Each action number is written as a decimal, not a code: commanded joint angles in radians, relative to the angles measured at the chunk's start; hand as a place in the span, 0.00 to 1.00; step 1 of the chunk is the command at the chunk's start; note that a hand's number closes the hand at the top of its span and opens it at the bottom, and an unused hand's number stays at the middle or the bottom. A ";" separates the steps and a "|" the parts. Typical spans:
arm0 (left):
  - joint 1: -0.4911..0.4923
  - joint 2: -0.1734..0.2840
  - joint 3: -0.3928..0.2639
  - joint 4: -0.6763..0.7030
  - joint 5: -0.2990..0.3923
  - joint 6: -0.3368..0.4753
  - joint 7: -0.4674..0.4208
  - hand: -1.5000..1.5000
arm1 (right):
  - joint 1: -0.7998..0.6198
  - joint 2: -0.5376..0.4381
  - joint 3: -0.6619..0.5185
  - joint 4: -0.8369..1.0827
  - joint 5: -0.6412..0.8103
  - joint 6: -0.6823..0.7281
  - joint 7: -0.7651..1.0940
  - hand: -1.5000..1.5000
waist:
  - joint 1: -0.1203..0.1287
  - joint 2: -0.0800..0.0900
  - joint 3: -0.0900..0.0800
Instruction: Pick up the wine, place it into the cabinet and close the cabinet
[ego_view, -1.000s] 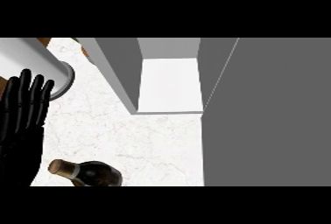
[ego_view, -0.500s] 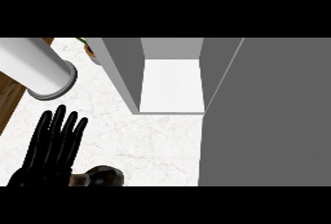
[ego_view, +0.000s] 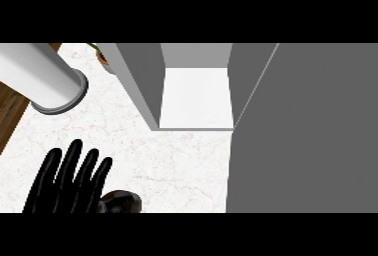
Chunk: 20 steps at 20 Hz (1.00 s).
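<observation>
White marble surface (ego_view: 177, 160) w/ open cabinet (ego_view: 196, 95) at far centre, door (ego_view: 303, 130) swung out at right. Left robot hand (ego_view: 66, 182) near left, fingers straight & spread, holding nothing. Wine (ego_view: 122, 202) just right of it, at near edge.

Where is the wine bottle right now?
In the head view, the wine bottle sits at the lower left on the marble counter, just right of the open left hand and below-left of the open cabinet.
</observation>
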 joint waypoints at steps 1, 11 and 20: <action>-0.026 0.000 -0.109 -0.077 -0.127 0.112 0.064 0.00 | 0.060 -0.010 -0.037 -0.057 -0.050 0.033 -0.005 0.00 | -0.002 0.000 0.000; -0.117 0.035 -0.019 -0.137 -0.150 0.177 0.240 0.00 | -0.099 0.015 -0.004 -0.085 0.007 -0.054 0.182 0.00 | 0.005 0.000 0.000; -0.132 0.132 0.126 -0.210 -0.114 0.208 0.359 0.00 | -0.086 0.011 0.029 -0.175 0.045 -0.076 0.237 0.00 | 0.000 -0.002 0.000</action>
